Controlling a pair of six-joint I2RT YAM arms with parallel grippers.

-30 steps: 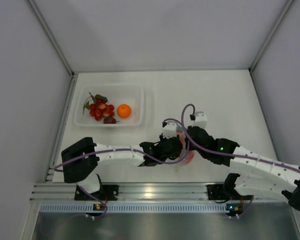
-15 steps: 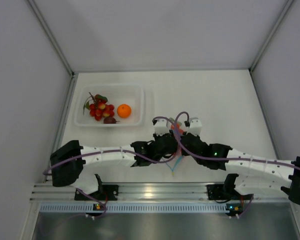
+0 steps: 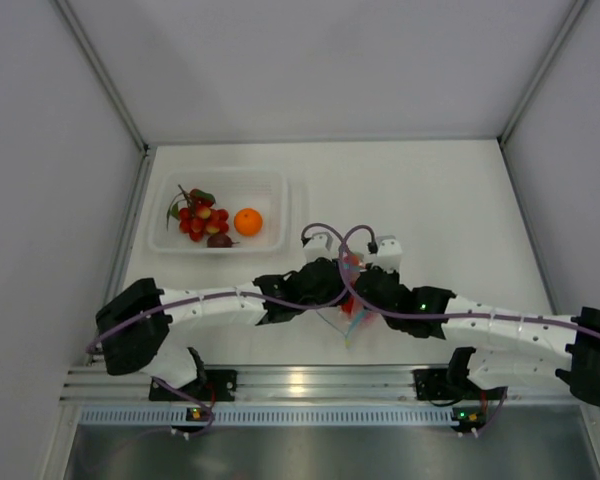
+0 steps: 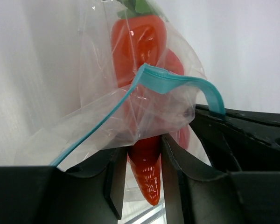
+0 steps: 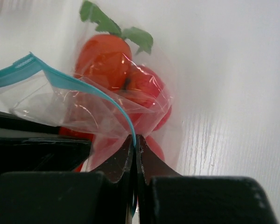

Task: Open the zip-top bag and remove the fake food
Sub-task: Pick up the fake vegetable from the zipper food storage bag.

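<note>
Here, right gripper [image 5: 134, 143] pinching zip-top bag [image 5: 46, 100], left gripper [image 4: 143, 156] clasping red pepper

White-black arms [image 3: 210, 305], apparently purple cables [image 3: 320, 226]

Over the last second the tips of both tools stay almost still. The two still sit tip to tip. The left arm [image 3: 215, 305] settles with its big rear link farther to the near left. The right arm [image 3: 500, 328] lies longer and flatter across the bench [image 3: 450, 200]. The zip-top bag [image 3: 354, 320], earlier a pinkish shape between the tools, now hangs under them, its lower corner pointing at the near edge.
</note>
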